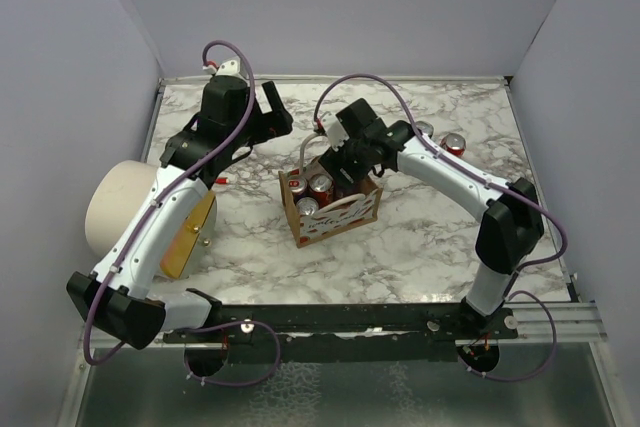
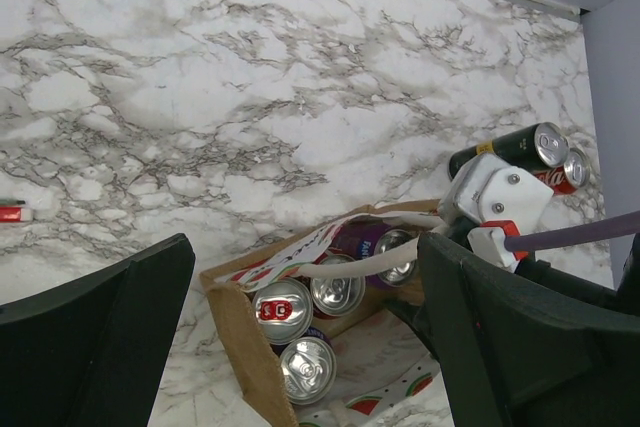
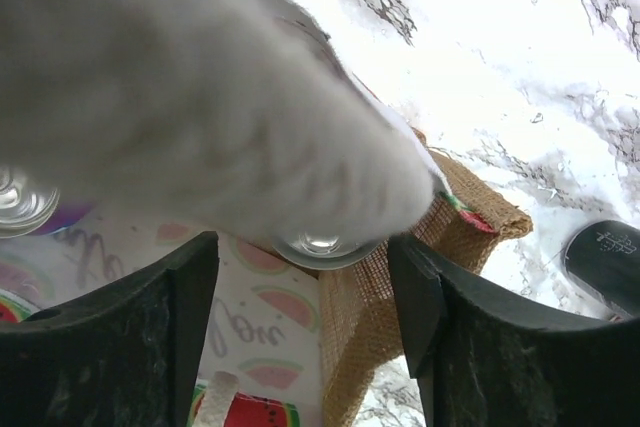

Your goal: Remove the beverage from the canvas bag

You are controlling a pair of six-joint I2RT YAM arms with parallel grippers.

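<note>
The right gripper (image 1: pixel 345 169) hung over the bag (image 1: pixel 331 209), fingers part open around nothing I could make out, a can (image 3: pixel 322 245) upright just below, while the left gripper (image 1: pixel 268 115) gaped wide, farther off.

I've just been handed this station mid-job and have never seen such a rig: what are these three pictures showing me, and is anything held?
Two robot arms are bolted at the near edge of a marble table. One picture looks down from above; the other two come from a camera on each wrist.

The canvas bag stands mid-table with several cans inside. Two more cans lie on the table outside it, and a large cream cylinder lies at the left.

The left gripper hovers off to the left of the bag, its fingers wide apart, holding nothing. The right gripper is down at the bag's mouth, with a can top and a blurred white handle between its fingers; no firm grip shows.
</note>
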